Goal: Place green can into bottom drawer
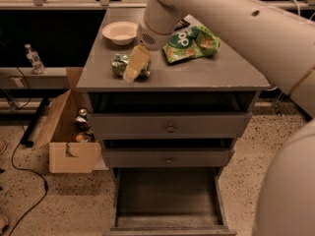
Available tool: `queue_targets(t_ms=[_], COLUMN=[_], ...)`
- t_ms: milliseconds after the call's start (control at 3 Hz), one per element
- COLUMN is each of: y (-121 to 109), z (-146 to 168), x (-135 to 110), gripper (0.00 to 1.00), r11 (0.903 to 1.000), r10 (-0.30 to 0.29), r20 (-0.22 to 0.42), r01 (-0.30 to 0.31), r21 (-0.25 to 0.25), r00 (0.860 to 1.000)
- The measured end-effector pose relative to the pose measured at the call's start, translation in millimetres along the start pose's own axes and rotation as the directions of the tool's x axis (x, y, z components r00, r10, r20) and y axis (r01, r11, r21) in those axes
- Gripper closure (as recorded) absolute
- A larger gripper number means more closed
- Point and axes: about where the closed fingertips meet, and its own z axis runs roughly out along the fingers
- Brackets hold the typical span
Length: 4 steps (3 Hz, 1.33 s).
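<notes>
The green can (119,64) lies on its side on the grey cabinet top (206,75), left of centre near the front edge. My gripper (135,65) hangs from the big white arm and sits over the can's right end, covering part of it. The bottom drawer (167,195) is pulled out and open below the two shallower knobbed drawers; nothing shows inside it.
A white bowl (121,32) stands at the back left of the top. A green snack bag (191,42) lies to the right of the can. An open cardboard box (74,132) with items sits on the floor to the left, next to a cable (19,171).
</notes>
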Motion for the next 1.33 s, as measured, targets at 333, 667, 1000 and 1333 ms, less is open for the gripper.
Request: queue_targets(t_ms=[333, 667, 1000, 1333], y=[-5.5, -8.1, -9.5, -10.1], z=[25.7, 45.6, 62.5, 69.8], x=[-9.4, -13.4, -16.0, -18.9], gripper=[0.0, 0.19, 0.42, 0.65], r11=[0.9997, 0.9983, 0.9959, 0.9944], r10=[0.011, 0.027, 0.047, 0.057], r20=[-0.009, -0.011, -0.006, 0.011], r01=[-0.011, -0.028, -0.048, -0.055], r21=[-0.024, -0.051, -0.076, -0.09], r00=[1.0, 1.0, 0.999, 0.998])
